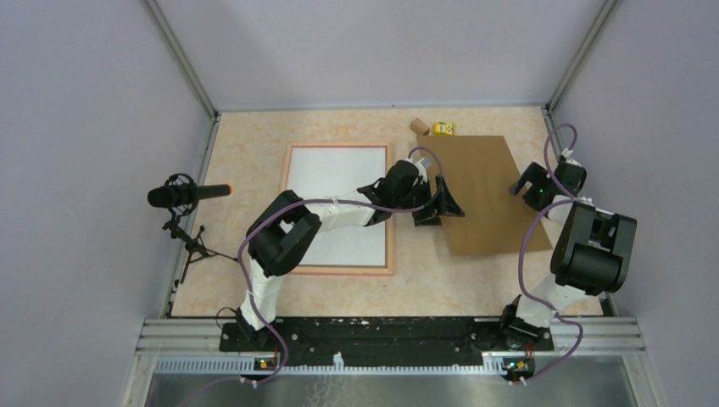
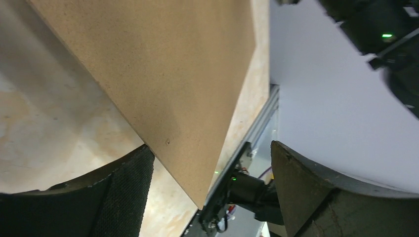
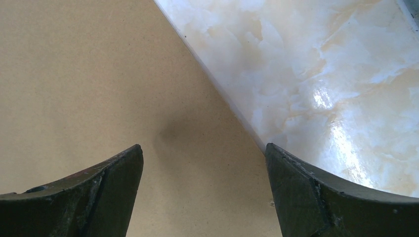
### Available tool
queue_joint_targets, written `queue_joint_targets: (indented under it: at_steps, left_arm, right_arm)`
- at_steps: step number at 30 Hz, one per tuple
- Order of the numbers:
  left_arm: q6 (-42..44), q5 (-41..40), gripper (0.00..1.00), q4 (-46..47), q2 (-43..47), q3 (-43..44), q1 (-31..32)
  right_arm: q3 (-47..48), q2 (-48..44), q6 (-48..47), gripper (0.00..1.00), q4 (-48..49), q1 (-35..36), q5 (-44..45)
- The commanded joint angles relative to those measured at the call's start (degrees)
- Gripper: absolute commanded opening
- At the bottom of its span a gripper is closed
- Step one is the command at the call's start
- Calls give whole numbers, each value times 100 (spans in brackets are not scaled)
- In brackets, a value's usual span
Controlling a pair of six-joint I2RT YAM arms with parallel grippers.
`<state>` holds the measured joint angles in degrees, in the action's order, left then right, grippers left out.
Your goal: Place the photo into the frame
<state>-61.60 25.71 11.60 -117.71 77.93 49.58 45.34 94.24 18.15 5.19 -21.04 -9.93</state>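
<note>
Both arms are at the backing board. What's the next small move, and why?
Probably close the left gripper on the brown backing board. The left gripper and right gripper stand open with the board's opposite edges showing between their fingers. The white-backed photo already lies inside the frame, so the board likely goes over it next.

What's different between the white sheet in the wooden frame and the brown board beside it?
The sheet is white; the board is plain brown. The sheet lies inside the frame, square to the table; the board lies bare, skewed. The left gripper and right gripper stand open at the board's edges, not the sheet's. Sheet and board are both flat rectangles.
</note>
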Motion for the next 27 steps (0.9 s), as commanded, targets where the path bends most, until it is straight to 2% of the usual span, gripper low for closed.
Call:
queue_joint_targets:
  at_steps: [1, 10, 13, 17, 27]
  left_arm:
    - [-93, -26, 85, 886, 666, 195, 80]
    - [-54, -673, 63, 679, 955, -95, 78]
    - [-82, -750, 49, 539, 909, -60, 79]
    - [-119, -957, 37, 365, 858, -96, 83]
    - [-82, -1413, 21, 184, 694, -15, 81]
  right_arm:
    - [-380, 209, 330, 90, -975, 117, -1060]
    - [-384, 366, 351, 89, -868, 116, -1159]
    - [-390, 376, 356, 89, -836, 116, -1186]
    - [-392, 394, 360, 89, -819, 116, -1193]
    - [-398, 437, 373, 89, -764, 117, -1261]
